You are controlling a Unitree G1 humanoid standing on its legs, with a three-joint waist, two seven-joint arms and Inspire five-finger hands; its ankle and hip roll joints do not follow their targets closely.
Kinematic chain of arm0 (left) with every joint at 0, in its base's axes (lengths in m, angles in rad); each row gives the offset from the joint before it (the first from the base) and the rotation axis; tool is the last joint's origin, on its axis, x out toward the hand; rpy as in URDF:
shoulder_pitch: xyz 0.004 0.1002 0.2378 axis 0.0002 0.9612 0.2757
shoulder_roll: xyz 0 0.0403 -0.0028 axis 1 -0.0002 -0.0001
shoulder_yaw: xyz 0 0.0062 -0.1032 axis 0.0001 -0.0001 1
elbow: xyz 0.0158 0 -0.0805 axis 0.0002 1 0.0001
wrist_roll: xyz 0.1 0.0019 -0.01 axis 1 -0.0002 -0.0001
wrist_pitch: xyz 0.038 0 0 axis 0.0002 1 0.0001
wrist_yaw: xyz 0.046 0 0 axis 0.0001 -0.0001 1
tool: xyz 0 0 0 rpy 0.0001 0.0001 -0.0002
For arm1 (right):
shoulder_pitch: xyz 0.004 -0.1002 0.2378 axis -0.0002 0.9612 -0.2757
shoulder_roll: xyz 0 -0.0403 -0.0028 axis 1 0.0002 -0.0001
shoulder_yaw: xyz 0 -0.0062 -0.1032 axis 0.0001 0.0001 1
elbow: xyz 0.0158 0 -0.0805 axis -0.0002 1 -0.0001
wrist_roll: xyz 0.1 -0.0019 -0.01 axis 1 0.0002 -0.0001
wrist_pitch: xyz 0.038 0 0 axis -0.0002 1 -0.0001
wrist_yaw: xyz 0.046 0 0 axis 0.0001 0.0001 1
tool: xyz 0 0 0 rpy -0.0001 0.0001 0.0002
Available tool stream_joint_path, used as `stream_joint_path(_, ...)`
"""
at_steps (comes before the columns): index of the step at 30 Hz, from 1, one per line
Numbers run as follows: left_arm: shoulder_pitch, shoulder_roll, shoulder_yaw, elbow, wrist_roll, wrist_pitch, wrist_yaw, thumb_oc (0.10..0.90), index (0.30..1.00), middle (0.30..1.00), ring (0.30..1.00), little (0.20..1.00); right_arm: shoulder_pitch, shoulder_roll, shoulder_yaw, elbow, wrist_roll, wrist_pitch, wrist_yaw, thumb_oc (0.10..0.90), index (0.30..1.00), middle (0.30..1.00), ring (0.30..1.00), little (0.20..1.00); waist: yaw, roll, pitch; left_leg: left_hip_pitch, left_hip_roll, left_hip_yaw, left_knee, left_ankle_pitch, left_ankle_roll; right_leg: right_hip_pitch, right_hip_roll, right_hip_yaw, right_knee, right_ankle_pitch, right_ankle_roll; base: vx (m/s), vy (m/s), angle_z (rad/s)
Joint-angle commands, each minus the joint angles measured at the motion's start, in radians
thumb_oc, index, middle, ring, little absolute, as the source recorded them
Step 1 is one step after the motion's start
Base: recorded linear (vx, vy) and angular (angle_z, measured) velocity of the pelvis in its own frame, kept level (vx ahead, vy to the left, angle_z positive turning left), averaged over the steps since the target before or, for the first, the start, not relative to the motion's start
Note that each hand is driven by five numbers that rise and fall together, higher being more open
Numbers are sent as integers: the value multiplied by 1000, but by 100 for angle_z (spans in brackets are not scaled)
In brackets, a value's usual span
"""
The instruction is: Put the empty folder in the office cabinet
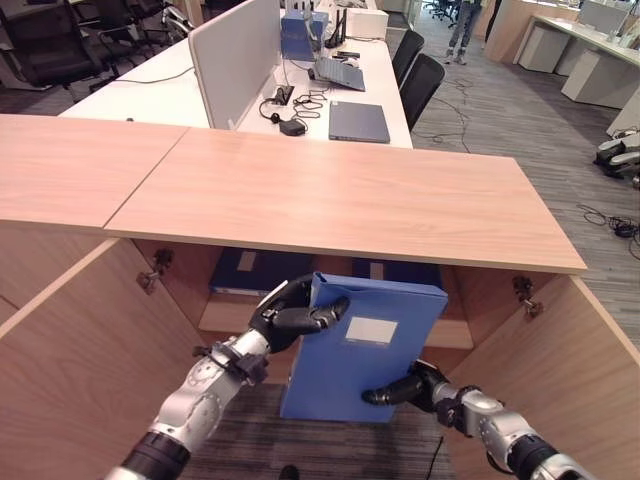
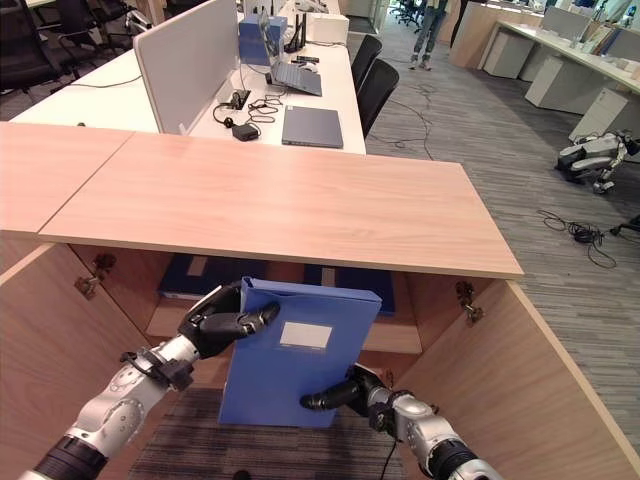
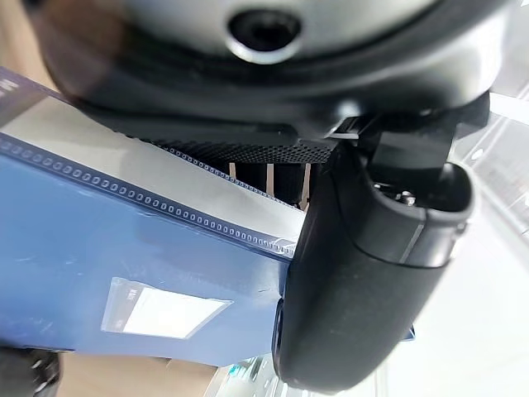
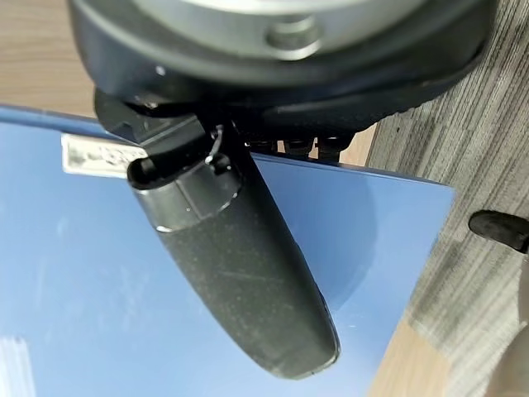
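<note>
A blue box folder with a white label stands upright in front of the open wooden cabinet, just below its top board. My left hand grips the folder's upper left corner, thumb across the front face. My right hand is open at the lower right edge, thumb lying on the blue face. In the left wrist view the thumb presses on the folder beside its label. Inside the cabinet, dark blue folders lie flat on a shelf.
Both cabinet doors stand open to either side. Behind the cabinet is a white desk with a laptop, cables and a grey divider. Black office chairs stand beside it. Grey carpet stretches to the right.
</note>
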Motion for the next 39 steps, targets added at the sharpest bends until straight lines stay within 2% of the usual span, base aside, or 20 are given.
stream_joint_path(1,-81,-35,-163,-111,-146,28,-236,400,300,300,300,300,-193,115,-104,-120,248,-140,15,400,300,300,300,300,-3,-6,-46,30,-36,3,-2,-130,23,-26,-6,27,15,-47,36,0,0,0)
stream_joint_path(5,-43,-24,-144,-107,-156,36,-250,400,300,300,300,300,-129,159,-148,-187,364,-163,25,400,300,300,300,300,-8,-5,-45,29,-36,5,-2,-131,22,-28,-6,29,17,-49,37,0,0,0)
stream_joint_path(15,19,-41,-112,-52,-97,-4,-215,400,300,300,300,300,-17,241,-169,-266,451,-195,17,400,300,300,300,300,-20,1,-47,31,-36,10,-2,-132,24,-32,-6,31,18,-51,36,0,0,0)
stream_joint_path(16,31,-40,-102,-27,-59,-21,-187,461,392,392,392,392,8,263,-183,-269,478,-203,7,400,300,300,300,300,-21,5,-46,31,-36,11,-2,-132,24,-32,-6,32,19,-52,36,0,0,0)
stream_joint_path(17,36,-31,-96,-11,-22,-38,-165,549,524,524,524,524,20,277,-195,-269,491,-213,-4,400,300,300,300,300,-22,7,-46,31,-37,12,-2,-132,24,-32,-6,33,18,-51,36,0,0,0)
stream_joint_path(18,42,-20,-90,3,14,-48,-146,800,900,900,900,900,30,292,-205,-260,503,-218,-15,400,300,300,300,300,-22,9,-47,32,-37,13,-2,-133,24,-31,-6,33,17,-51,37,0,0,0)
stream_joint_path(21,58,19,-77,54,152,-78,-77,800,900,900,900,900,35,333,-248,-197,548,-241,-53,400,300,300,300,300,-19,15,-47,36,-36,18,-2,-136,23,-28,-6,35,17,-51,37,0,0,0)
stream_joint_path(26,96,-4,-28,207,304,-44,12,800,900,900,900,900,72,366,-310,-124,595,-227,-109,400,300,300,300,300,-17,21,-38,43,-33,25,-2,-141,20,-25,-4,37,19,-54,36,4,-5,-2)
stream_joint_path(30,126,-152,82,437,271,-38,121,800,900,900,900,900,78,357,-341,-40,536,-193,-171,400,300,300,300,300,-20,21,-34,35,-34,22,-2,-134,21,-34,-3,37,18,-53,31,-2,-21,-6)
stream_joint_path(32,124,-182,102,485,257,-35,139,800,900,900,900,900,82,355,-343,-23,531,-185,-173,400,300,300,300,300,-21,22,-33,33,-34,21,-2,-133,21,-35,-3,37,18,-53,30,2,-7,-2)
stream_joint_path(33,128,-249,167,603,228,-38,183,800,900,900,900,900,93,350,-349,17,513,-169,-186,400,300,300,300,300,-22,24,-26,34,-32,20,-2,-132,19,-34,0,36,17,-54,27,0,0,0)
stream_joint_path(36,112,-309,237,754,205,-32,217,800,900,900,900,900,104,349,-358,75,494,-150,-191,400,300,300,300,300,-25,27,-26,27,-33,17,-2,-127,16,-39,2,35,14,-56,25,0,-11,-1)
stream_joint_path(37,111,-310,237,755,205,-33,216,800,900,900,900,900,103,349,-358,76,494,-150,-191,400,300,300,300,300,-25,27,-26,27,-33,17,-2,-127,16,-39,2,35,14,-56,25,0,0,0)
stream_joint_path(39,91,-342,291,899,223,-39,232,800,900,900,900,900,105,354,-367,139,493,-138,-189,400,300,300,300,300,-26,32,-23,26,-31,17,-2,-126,13,-40,5,36,12,-59,22,1,-21,0)
